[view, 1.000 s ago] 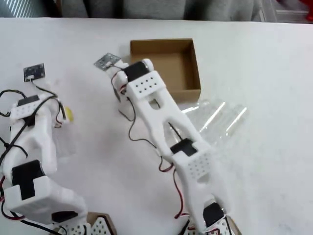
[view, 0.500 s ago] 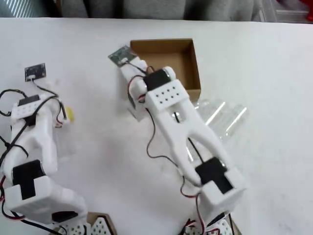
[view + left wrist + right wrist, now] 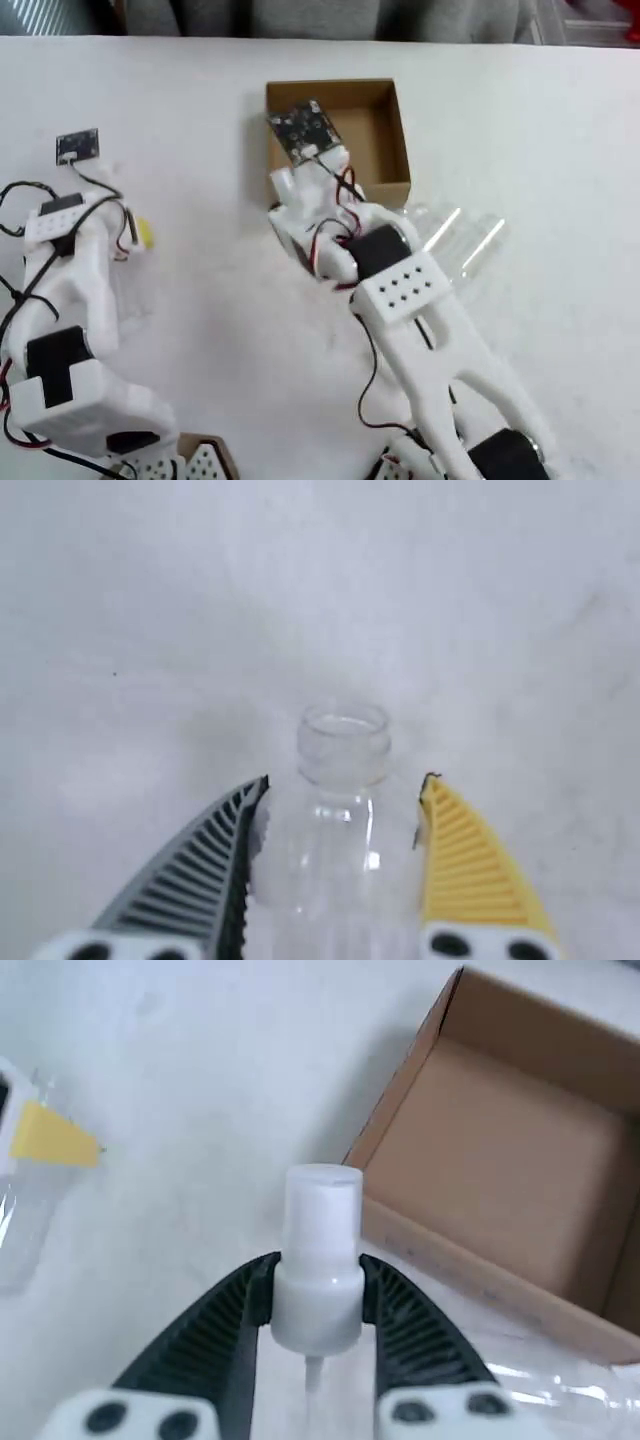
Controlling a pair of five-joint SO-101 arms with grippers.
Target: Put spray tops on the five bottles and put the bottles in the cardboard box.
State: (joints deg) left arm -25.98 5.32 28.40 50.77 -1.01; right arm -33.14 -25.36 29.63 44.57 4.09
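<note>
At table left, left gripper (image 3: pixel 345 788): grey and yellow fingers clamped on the shoulders of a clear bottle (image 3: pixel 342 742), neck open. Right gripper (image 3: pixel 318 1265): black fingers clamped on the collar of a white spray top (image 3: pixel 321 1210), with a thin stem showing below the collar. It is held over the table (image 3: pixel 540 130) just beside the cardboard box (image 3: pixel 505 1175), outside its wall. Further clear bottles (image 3: pixel 455 238) lie flat on the table near the box, beside the right arm.
</note>
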